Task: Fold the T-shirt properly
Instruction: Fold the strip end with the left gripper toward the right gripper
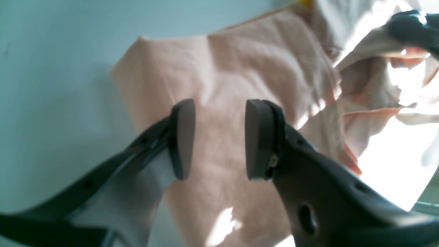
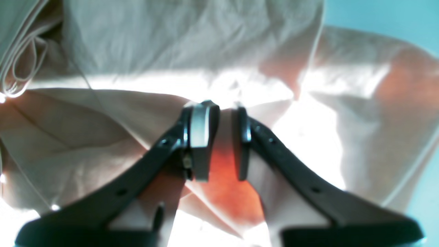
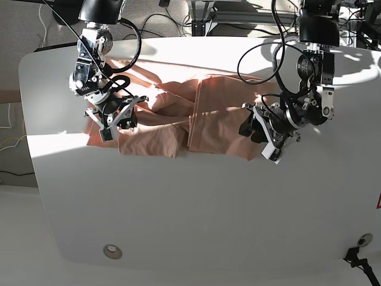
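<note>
1 salmon-pink cotton T-shirt [image 3: 196, 116] lies on the white rounded table [image 3: 190, 208], its long axis running across the table from one arm to the other. In the base view it is partly folded: a flat panel lies at the middle, and bunched, creased cloth lies toward the right gripper [image 3: 117, 116]. Which end holds the neckline I cannot tell, though a small yellow tag [image 1: 306, 2] shows at the top edge of the left wrist view.

The left gripper [image 1: 219, 140] has its 2 jaws clearly apart with nothing between them; smooth pink fabric lies beyond the gap, and a straight cloth edge runs off past the left-hand jaw onto bare table. Rumpled, sunlit folds lie beyond the right-hand jaw.

The right gripper's 2 jaws stand a little apart, with a reddish fold of the shirt filling the gap; whether they pinch it I cannot tell. Creased cloth surrounds both jaws.
</note>
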`<move>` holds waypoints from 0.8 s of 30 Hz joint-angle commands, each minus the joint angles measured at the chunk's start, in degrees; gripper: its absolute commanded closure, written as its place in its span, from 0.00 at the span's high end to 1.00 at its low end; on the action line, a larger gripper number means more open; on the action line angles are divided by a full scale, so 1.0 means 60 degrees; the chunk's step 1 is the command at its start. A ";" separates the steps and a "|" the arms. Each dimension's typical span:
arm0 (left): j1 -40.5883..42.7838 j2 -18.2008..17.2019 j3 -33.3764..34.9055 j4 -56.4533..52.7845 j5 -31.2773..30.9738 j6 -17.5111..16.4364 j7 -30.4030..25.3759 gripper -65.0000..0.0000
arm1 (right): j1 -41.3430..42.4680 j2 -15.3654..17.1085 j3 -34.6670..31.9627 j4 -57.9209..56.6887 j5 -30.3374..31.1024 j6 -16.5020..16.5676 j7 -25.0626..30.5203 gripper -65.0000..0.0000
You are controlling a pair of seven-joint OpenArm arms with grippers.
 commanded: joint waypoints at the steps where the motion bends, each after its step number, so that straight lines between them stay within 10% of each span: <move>1: -0.0198 -0.0073 0.0246 -0.0672 0.0251 0.0025 -0.0543 0.35 | 0.0295 -0.0148 0.0078 0.0932 0.0165 0.0036 0.0326 0.26; 17: 0.0022 -0.0424 0.1286 -0.3031 0.0662 0.0025 -0.1921 0.35 | 0.0266 -0.0632 0.5309 0.1195 0.0180 0.0095 -0.0612 0.58; 24: 0.0080 -0.0703 0.0979 -0.3031 0.0662 0.0025 -0.1921 0.35 | 0.0251 -0.0456 0.6379 -0.0402 0.0180 0.1472 -0.0949 0.58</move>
